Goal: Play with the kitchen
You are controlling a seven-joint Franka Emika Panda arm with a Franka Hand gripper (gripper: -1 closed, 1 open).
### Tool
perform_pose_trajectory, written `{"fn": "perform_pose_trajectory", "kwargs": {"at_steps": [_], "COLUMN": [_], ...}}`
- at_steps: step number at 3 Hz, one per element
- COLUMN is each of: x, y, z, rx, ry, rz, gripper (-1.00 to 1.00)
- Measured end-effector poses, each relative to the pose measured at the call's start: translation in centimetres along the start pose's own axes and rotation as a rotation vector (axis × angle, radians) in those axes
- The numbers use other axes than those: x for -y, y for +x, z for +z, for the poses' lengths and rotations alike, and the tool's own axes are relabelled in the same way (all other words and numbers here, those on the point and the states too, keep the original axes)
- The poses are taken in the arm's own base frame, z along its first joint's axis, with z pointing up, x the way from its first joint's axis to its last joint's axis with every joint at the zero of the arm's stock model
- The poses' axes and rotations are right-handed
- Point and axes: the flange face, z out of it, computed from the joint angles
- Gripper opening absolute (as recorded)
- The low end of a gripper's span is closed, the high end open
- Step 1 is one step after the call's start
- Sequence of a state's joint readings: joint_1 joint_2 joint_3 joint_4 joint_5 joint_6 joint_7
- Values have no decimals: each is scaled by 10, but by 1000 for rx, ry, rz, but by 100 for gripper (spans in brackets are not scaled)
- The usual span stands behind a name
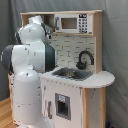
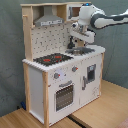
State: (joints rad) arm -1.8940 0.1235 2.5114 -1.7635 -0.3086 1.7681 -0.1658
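In the first exterior view my own white arm (image 1: 27,75) stands nearest the camera and hides the whole of the first exterior view's left half of the kitchen (image 1: 75,80), stovetop and oven included. My pincer is out of sight there, behind my upper links. In the second exterior view my arm (image 2: 107,19) enters from the second exterior view's right edge, cut off by the frame, and my pincer (image 2: 80,34) hangs low over the grey sink (image 2: 80,50), close to the black faucet, which I can hardly separate from my wrist. I cannot tell how far my pincer stands apart, nor whether it touches anything.

The kitchen stands on a light wooden table (image 2: 100,112), its front toward the second exterior view's camera. Nearest are the oven door (image 2: 63,95) and two knobs (image 2: 56,76) above it, then the red-ringed stovetop (image 2: 52,59), then the dotted backsplash (image 2: 52,37) and the grey hood (image 2: 49,20). In the first exterior view the black faucet (image 1: 85,59) curves over the sink (image 1: 72,73), with a toy microwave (image 1: 72,23) on the shelf above. A grey curtain (image 1: 116,45) hangs behind.
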Motion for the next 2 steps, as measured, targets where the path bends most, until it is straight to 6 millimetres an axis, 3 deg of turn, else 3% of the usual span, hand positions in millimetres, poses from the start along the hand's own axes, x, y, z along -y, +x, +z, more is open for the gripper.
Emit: {"fn": "perform_pose_trajectory", "kwargs": {"at_steps": [2], "x": [52], "y": [7], "z": [-47], "rx": [3], "ry": [-99], "rz": [-57], "gripper": [100]}}
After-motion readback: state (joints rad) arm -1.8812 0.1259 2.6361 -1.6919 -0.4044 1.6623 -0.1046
